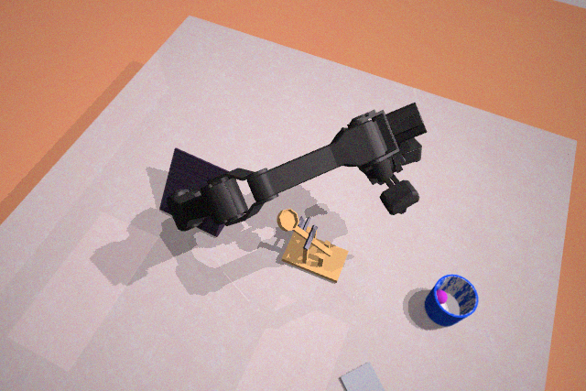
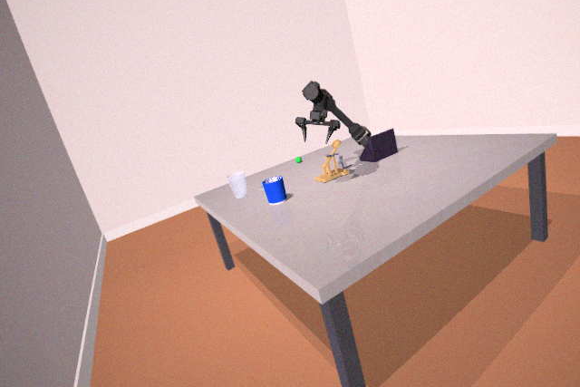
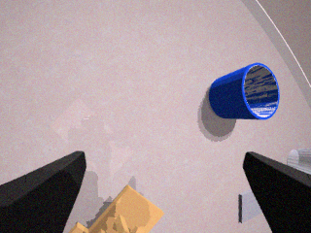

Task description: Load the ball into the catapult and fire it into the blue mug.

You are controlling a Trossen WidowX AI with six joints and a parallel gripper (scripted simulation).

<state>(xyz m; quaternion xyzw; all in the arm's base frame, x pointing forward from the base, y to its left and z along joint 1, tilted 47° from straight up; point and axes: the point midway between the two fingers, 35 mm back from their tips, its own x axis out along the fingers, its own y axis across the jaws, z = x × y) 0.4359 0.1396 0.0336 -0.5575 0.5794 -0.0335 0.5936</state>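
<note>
The magenta ball (image 1: 441,296) is inside the blue mug (image 1: 444,318) (image 2: 275,191) (image 3: 227,98), against its inner wall. The mug stands upright on the table. The wooden catapult (image 1: 337,264) (image 2: 326,178) (image 3: 142,208) stands with its base towards the mug. Its arm is raised, and the round cup (image 1: 287,219) (image 2: 336,143) at the arm's end is empty. My gripper (image 2: 315,141) (image 3: 166,161) is wide open and empty, high above the table beyond the catapult. In the top view its fingertips are hard to make out.
A green ball (image 2: 298,159) lies near the table's far edge. A translucent white cup (image 2: 237,185) (image 3: 301,159) stands near the mug. A pale flat plate (image 1: 363,378) (image 3: 253,205) lies on the table. A dark wedge-shaped block (image 1: 191,167) (image 2: 384,144) sits at the arm's base.
</note>
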